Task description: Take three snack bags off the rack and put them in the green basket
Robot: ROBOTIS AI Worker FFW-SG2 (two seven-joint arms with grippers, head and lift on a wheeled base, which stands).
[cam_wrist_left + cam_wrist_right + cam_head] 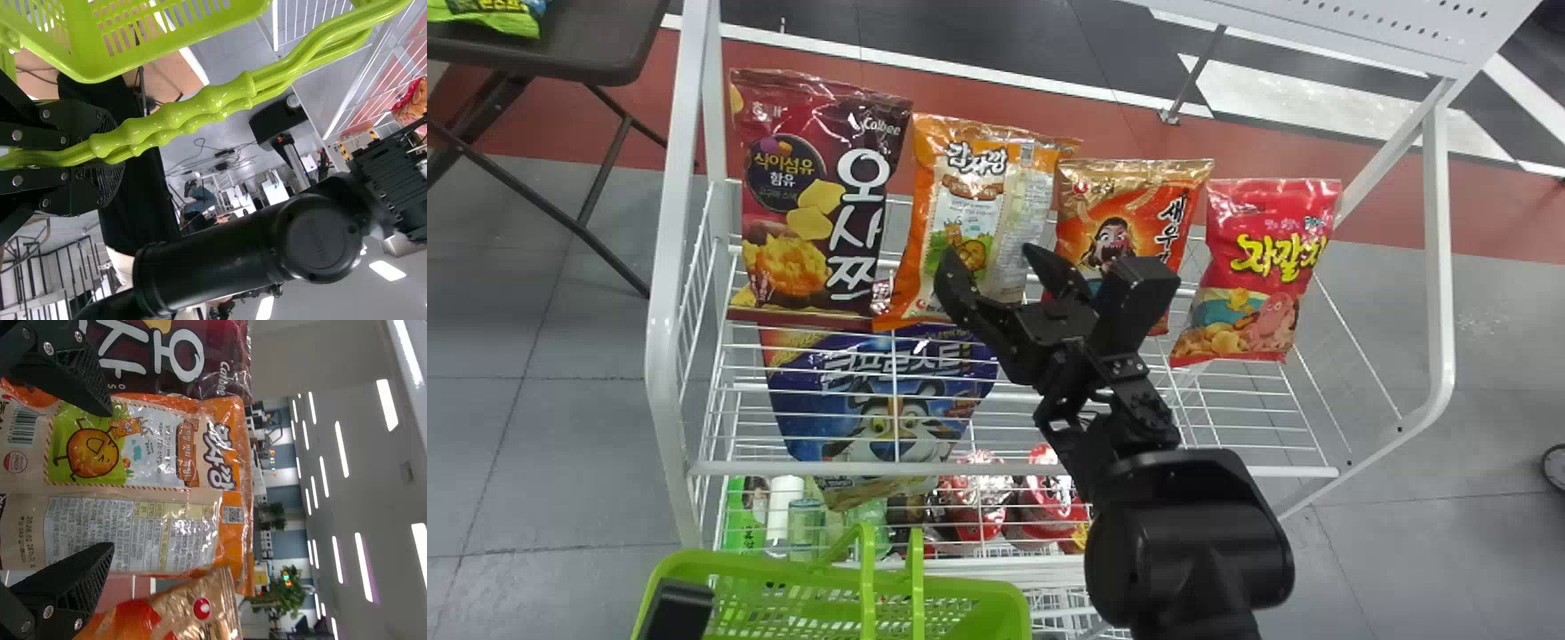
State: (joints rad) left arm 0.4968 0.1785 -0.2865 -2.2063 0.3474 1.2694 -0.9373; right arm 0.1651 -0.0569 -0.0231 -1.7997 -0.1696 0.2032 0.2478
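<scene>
The white rack (663, 311) has the green basket (969, 604) near its front left corner, the handles (867, 578) gripped in my left claw (679, 609). Four snack bags (796, 213) line the shelf from its left edge, and my right claw (991, 256), spread open, is before the orange-and-cream bag (969, 191), second from left.

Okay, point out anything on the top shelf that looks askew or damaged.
The orange-and-cream bag looks slightly askew, its lower corner crowding the maroon bag, and the red bag at the right end seems to lean. I see no tear or spill.
</scene>
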